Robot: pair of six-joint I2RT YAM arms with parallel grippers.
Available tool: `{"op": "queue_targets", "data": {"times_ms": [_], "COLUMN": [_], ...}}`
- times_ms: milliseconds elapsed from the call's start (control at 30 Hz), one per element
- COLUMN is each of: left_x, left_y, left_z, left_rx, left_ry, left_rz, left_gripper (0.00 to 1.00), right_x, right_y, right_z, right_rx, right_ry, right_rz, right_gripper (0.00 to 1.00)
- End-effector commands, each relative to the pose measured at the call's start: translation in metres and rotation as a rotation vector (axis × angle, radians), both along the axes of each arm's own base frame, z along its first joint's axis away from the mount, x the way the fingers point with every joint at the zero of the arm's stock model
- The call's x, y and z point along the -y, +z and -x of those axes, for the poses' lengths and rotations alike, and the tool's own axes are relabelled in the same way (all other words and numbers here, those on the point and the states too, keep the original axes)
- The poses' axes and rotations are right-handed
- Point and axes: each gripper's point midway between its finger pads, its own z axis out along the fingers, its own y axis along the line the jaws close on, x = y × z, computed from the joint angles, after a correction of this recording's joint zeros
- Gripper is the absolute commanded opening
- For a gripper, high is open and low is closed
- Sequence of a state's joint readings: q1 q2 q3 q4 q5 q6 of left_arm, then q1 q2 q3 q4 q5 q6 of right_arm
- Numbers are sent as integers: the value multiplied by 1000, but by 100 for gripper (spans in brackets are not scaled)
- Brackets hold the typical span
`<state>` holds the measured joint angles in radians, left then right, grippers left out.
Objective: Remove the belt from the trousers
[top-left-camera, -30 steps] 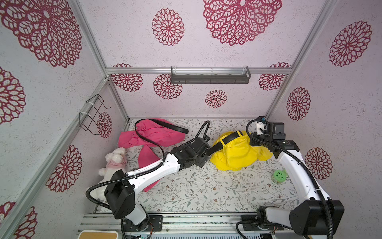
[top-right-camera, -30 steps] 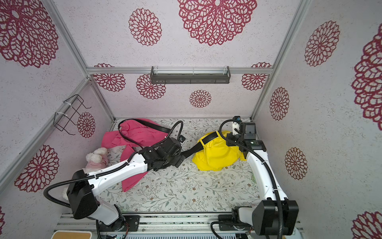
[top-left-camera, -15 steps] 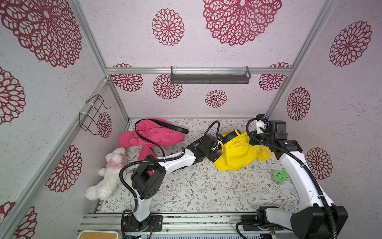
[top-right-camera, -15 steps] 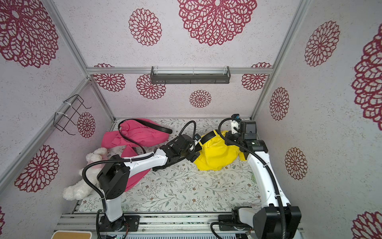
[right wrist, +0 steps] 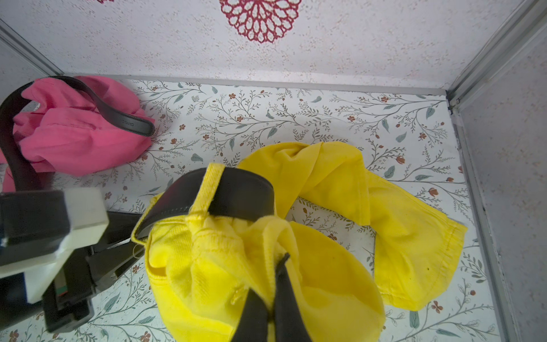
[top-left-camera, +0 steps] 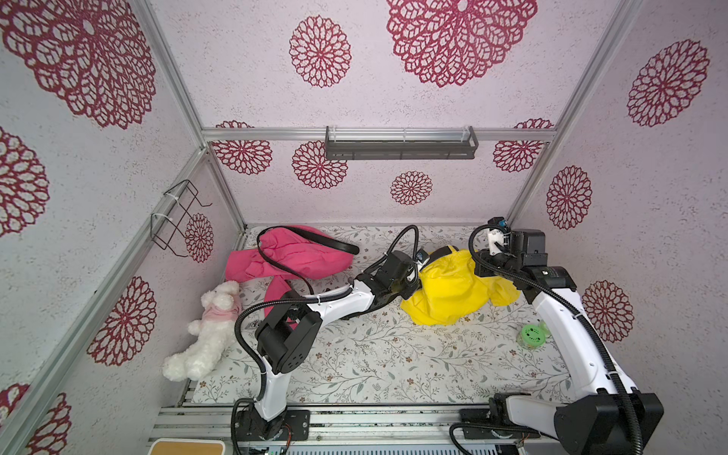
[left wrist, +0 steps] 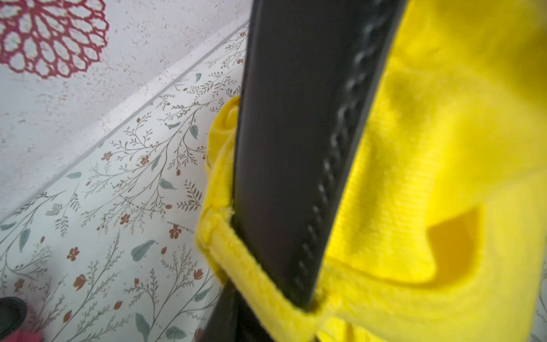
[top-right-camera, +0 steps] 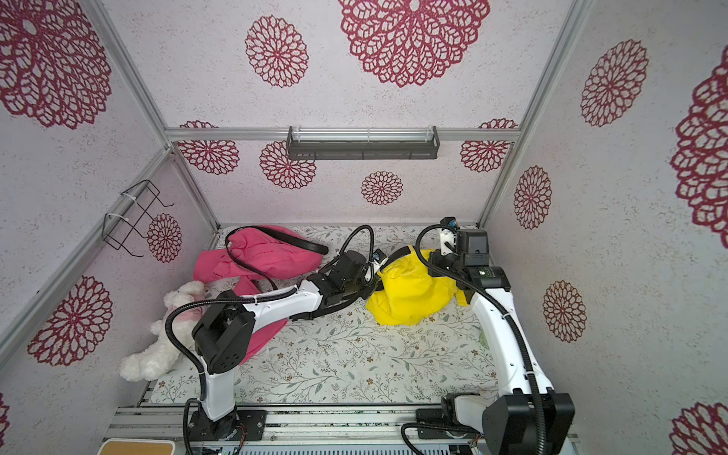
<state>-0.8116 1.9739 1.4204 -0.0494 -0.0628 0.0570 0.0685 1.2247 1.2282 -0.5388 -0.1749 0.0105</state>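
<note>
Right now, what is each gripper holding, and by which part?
Right gripper pinches the yellow trousers by bunched fabric near the waistband. Left gripper is at their belt; grip unclear.

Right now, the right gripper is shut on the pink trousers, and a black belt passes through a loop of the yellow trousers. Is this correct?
Not quite. The right wrist view shows the right gripper shut on the yellow trousers, not the pink trousers. The black belt does pass through their belt loop.

Bare mat up front; yellow trousers mid-back, pink trousers and plush toy along left.
</note>
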Motion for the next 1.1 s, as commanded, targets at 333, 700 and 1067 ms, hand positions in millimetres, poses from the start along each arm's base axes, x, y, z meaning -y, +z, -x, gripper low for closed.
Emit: {"op": "queue_targets", "data": {"times_ms": [333, 700, 1067], "left_x": [-115, -258, -320], "left_y": [4, 41, 145], "left_z": [25, 34, 27], "left_rx": [101, 218, 437], "left_ry": [251, 552, 729], "left_rz": [-269, -455, -357], "left_gripper": [0, 0, 0], "right_x": [65, 130, 55], "right_y": [43, 54, 68], "right_z": [-22, -15, 11], "right_rx": [133, 173, 268], "right_ry": [-237, -453, -195], "right_rz": [101, 111, -123], "right_gripper": [0, 0, 0]}}
